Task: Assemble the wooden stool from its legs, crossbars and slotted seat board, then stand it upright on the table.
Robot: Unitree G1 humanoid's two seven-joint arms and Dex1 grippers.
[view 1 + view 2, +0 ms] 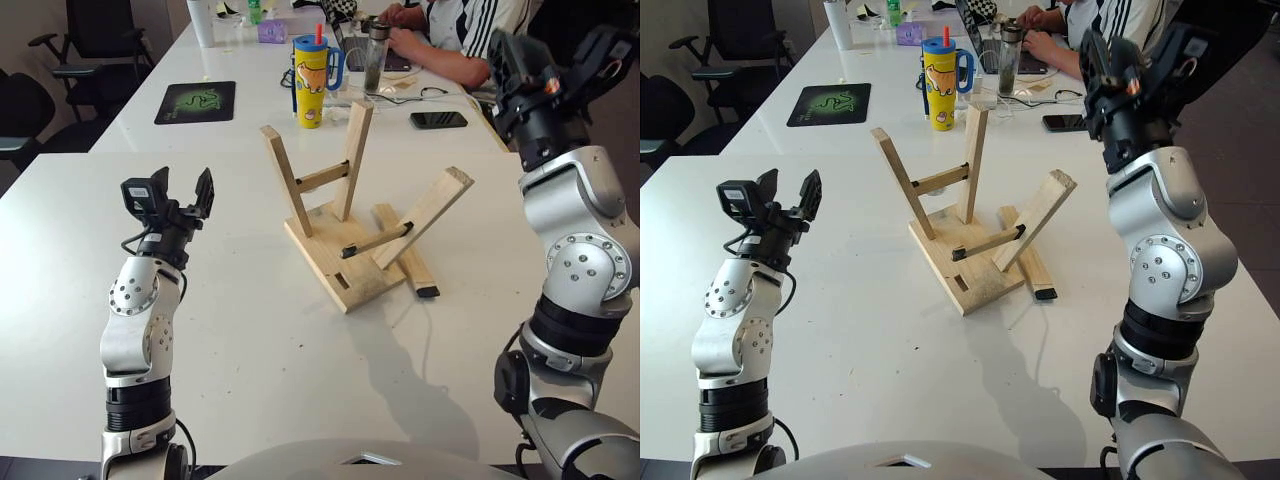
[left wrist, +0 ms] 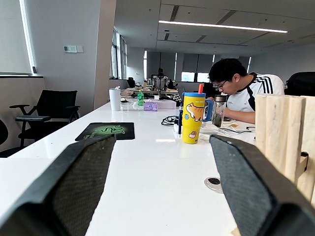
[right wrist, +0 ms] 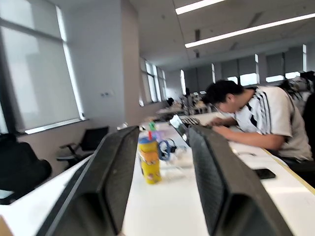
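On the white table [image 1: 250, 360], near its middle, the slotted seat board [image 1: 350, 280] lies flat with 2 upright legs [image 1: 287, 172] standing on it, joined by 1 crossbar [image 1: 322, 178]. A 3rd leg [image 1: 430, 210] leans outward to the right, and a dark crossbar [image 1: 378, 240] runs from it toward the board. Another leg [image 1: 418, 272] lies flat just beside the board.

Over the table's left side the left gripper [image 1: 184, 190] hovers with its fingers spread, holding nothing. At the right the right gripper [image 3: 163, 132] is raised high, likewise spread and empty.

Farther back stand a yellow cup [image 1: 312, 85], a black mat [image 1: 197, 102] and a phone [image 1: 438, 120]. Black office chairs [image 1: 100, 30] stand by the wall, and strip lights [image 2: 221, 27] cross the ceiling.
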